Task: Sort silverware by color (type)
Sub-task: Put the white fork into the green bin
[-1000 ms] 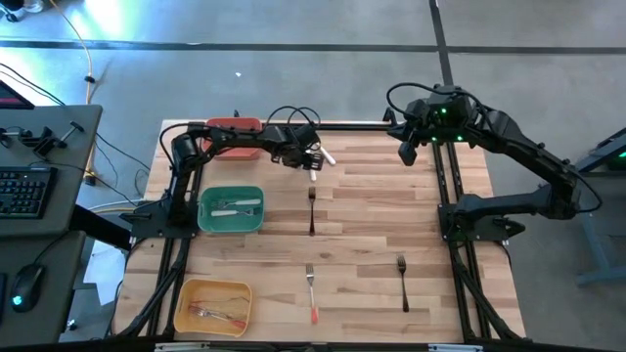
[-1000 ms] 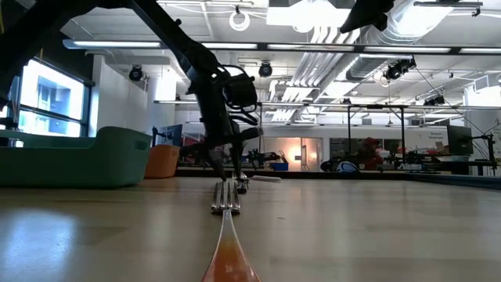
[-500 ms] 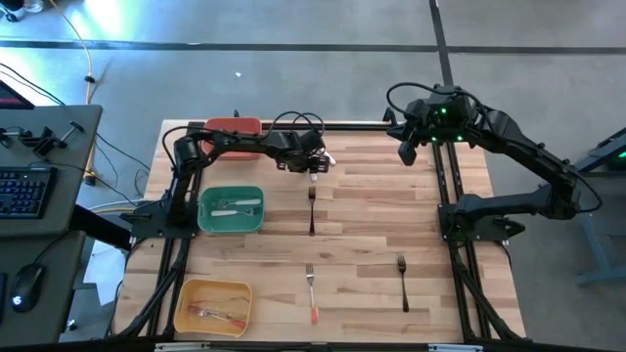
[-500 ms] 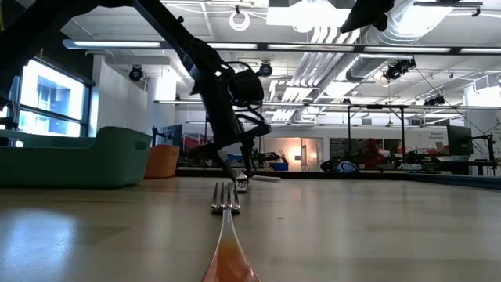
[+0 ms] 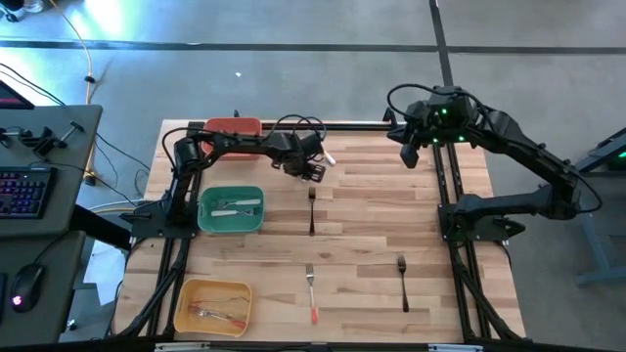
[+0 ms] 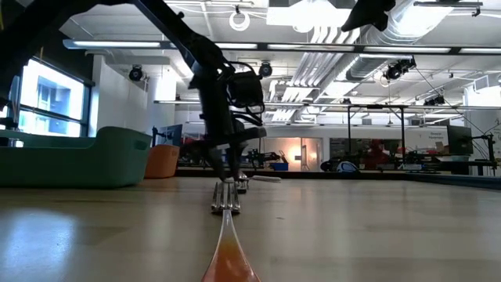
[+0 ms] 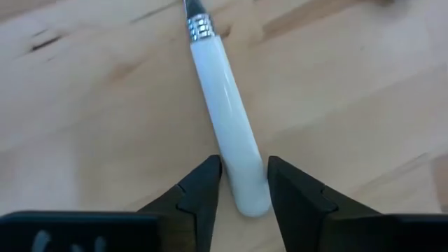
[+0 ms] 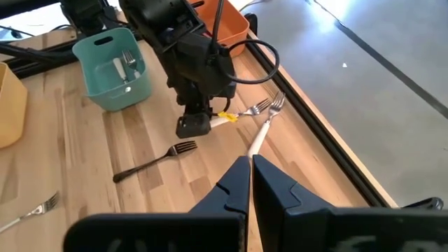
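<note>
L tool (image 8: 198, 120) over white-handled fork (image 8: 262, 131)

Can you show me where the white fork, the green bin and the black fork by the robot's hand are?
white-handled fork (image 7: 225, 126), left wrist view, middle of its handle.
green bin (image 5: 207, 221), high view, its left rim.
black fork (image 5: 312, 215), high view, its handle.

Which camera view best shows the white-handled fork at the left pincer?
The left wrist view: the white handle fills it, between the left pincer's fingers. The right wrist view shows the whole fork farther off; the high view only a sliver.
</note>
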